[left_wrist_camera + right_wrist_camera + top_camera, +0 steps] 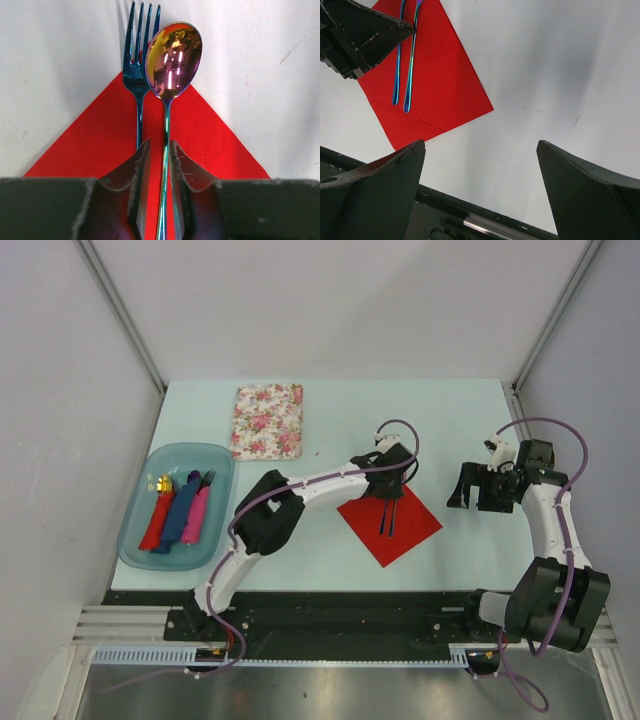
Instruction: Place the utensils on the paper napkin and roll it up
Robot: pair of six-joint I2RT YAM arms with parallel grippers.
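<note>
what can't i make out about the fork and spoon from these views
Top view: heads of the fork and spoon hidden under the left gripper.
Left wrist view: fork handle's lower part behind a jaw; spoon handle cut by the bottom edge.
Right wrist view: both heads cut off by the top edge.

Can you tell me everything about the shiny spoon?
The spoon is thin and metal-looking, with a mirror-shiny oval head glowing gold, pink and purple and a long bluish handle. It lies flat on the red napkin, its head at the napkin's corner, close beside the blue fork. Its handle runs between the left gripper's slightly parted fingers.
</note>
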